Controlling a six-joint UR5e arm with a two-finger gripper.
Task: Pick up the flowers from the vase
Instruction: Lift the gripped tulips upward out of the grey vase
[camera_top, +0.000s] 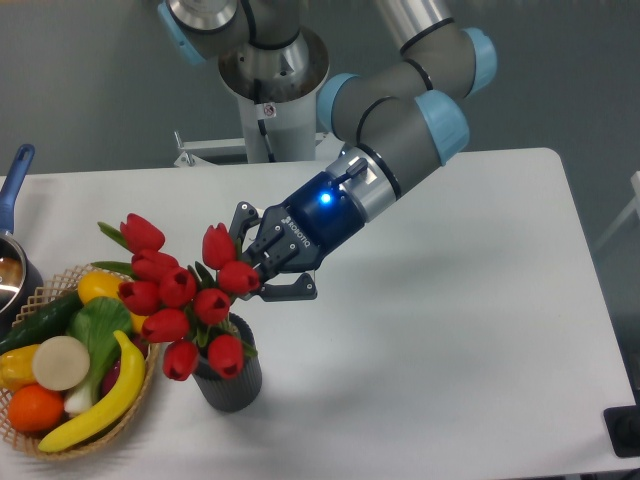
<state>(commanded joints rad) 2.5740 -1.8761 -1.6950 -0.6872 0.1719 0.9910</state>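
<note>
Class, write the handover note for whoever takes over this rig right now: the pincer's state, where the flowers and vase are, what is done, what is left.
Pincer: closed, tilted in from the right, fingers either side of the uppermost right tulip buds; holding the flowers.
Flowers: in the vase, leaning left over the basket.
Vase: upright on the table, just right of the basket.
Done: approach to the bunch, close on the flowers.
Left: lift the flowers clear of the vase.
</note>
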